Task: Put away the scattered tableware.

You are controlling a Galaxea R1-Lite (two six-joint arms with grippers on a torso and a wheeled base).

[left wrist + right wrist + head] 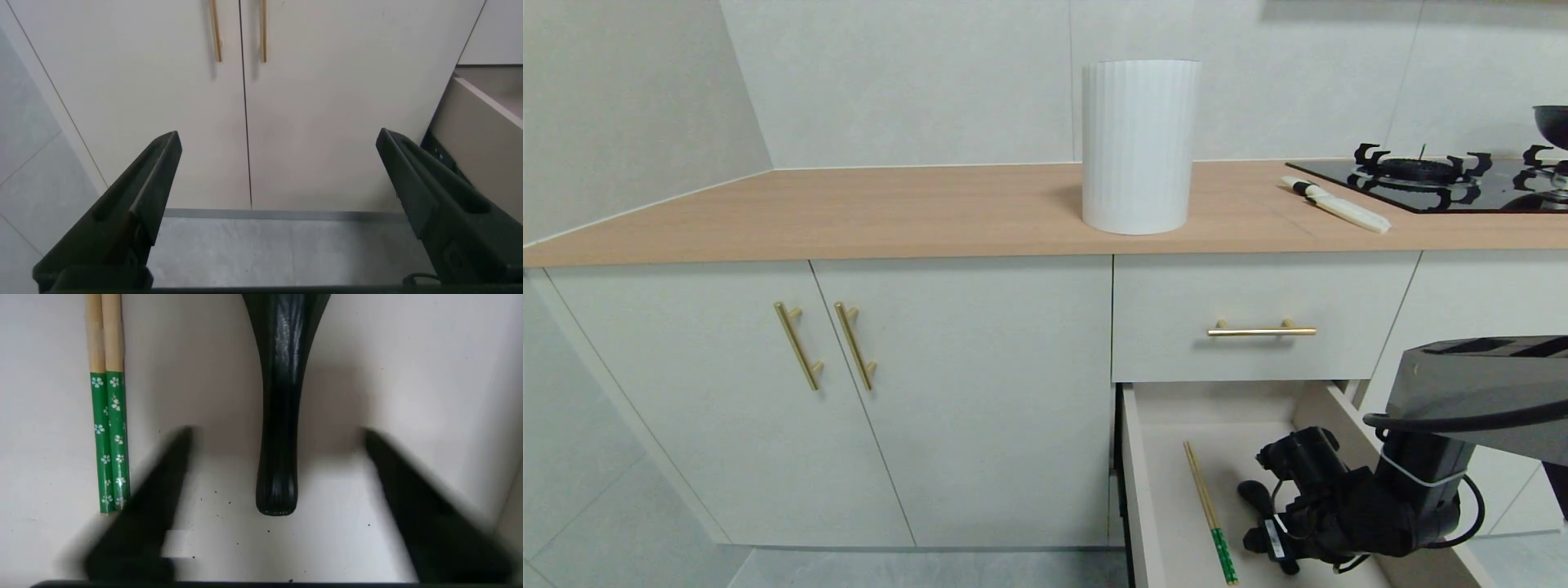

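Kitchen desk (890, 212) sits above my right tool (276, 449), with the open drawer (1168, 498) around it. It hangs wide open and empty, straddling the black spoon (284, 359) lying flat on the drawer floor, chopsticks (106, 416) just beside. Spoon looks light, stiff and glossy-slick, so I'd pinch mid-handle. And my left tool (278, 147) is wide open too, empty.

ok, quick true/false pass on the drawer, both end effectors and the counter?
The lower drawer is open. True.
The chopsticks lie on the countertop. False: they lie in the open drawer.
The right end effector is shut on the black spoon. False: it is open, with the spoon handle lying between its fingers.
The left end effector is open, facing the cabinet doors. True.
The white ribbed container stands in the drawer. False: it stands on the countertop.
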